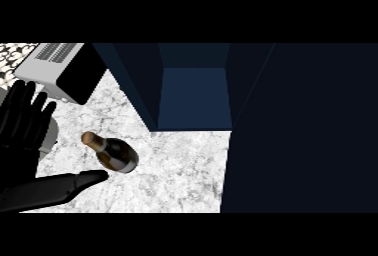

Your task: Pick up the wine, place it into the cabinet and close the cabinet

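A: Where is everything?
B: Big to small: the dark cabinet [193, 95] stands open; marble counter [184, 172] below it; left hand [21, 131] at the left edge, fingers straight, holding nothing.
A: And the wine [117, 156]?
B: On the counter, just beside the thumb.

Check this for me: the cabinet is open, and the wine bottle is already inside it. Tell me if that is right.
Not quite. The cabinet is open, but the wine bottle is not inside it. The head view shows it out on the marble counter, to the left of the cabinet's opening, near the open left hand.
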